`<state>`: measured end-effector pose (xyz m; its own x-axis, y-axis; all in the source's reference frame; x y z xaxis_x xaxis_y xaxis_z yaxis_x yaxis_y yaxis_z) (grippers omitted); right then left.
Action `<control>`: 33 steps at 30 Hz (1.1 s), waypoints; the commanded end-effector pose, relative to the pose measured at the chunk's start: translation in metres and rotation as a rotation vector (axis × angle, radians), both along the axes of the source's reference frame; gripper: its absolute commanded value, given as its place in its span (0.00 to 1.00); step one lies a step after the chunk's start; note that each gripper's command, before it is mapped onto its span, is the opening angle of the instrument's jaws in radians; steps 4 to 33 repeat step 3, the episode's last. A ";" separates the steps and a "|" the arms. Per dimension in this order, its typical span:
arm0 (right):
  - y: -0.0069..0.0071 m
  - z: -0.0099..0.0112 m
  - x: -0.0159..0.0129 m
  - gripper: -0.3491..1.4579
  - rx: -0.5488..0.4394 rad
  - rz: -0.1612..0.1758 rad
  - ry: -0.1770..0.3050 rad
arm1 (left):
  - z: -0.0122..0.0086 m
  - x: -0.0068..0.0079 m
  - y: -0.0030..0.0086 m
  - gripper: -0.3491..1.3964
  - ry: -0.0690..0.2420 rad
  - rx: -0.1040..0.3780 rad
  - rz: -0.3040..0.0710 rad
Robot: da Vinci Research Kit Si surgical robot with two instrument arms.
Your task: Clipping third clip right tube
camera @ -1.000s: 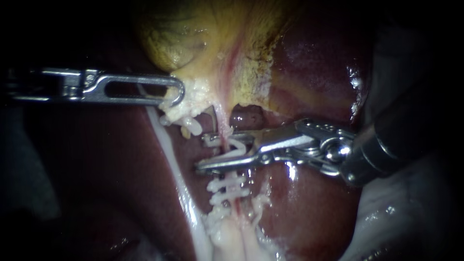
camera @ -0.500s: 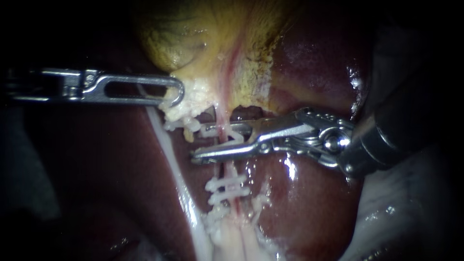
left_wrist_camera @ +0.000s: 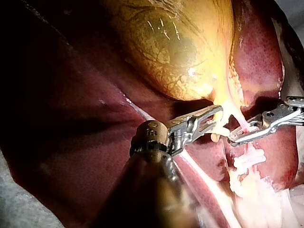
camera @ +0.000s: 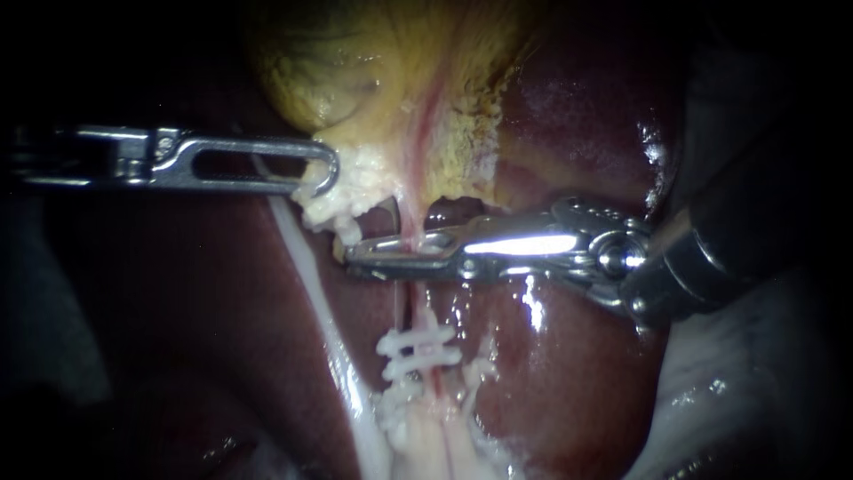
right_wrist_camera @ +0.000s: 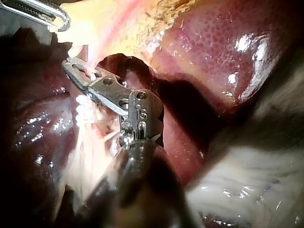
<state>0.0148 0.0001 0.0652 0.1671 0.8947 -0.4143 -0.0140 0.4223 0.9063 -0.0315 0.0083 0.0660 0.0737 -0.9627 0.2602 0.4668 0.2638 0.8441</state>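
Jaws of the right instrument (camera: 355,260) lay pressed almost together across the thin pink right tube (camera: 409,220), gripping it from both sides just below the point where it left the gallbladder's neck. I could not tell whether a clip sat between them. Its shiny metal shaft came in from the right over the wet dark red liver (camera: 577,116). Further down the same tube, near the jaws but apart from them, two white plastic clips (camera: 419,351) crossed it one just under the other. The left instrument (camera: 333,173), slim and silver with a long slot through its jaw, came in level from the left, and its jaws were closed on a lump of whitish fatty tissue (camera: 351,191) at the base of the yellow-green gallbladder (camera: 355,62). A pale white strand (camera: 311,267) ran down the liver from under that tissue, to the left of the clipped tube. In the left wrist view the two sets of tips, left (left_wrist_camera: 219,111) and right (left_wrist_camera: 231,139), stood near each other without touching. The right wrist view showed the right jaws (right_wrist_camera: 66,64) clamped around the pink tube.
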 end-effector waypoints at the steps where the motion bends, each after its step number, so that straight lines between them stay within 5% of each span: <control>1: 0.0000 0.0000 0.0000 0.00 0.000 0.000 0.000 | 0.0000 0.0000 0.0000 0.00 0.000 0.000 0.000; 33: 0.0001 0.0001 -0.0001 0.00 0.000 0.000 0.000 | 0.0000 0.0000 0.0000 0.00 0.000 0.000 0.000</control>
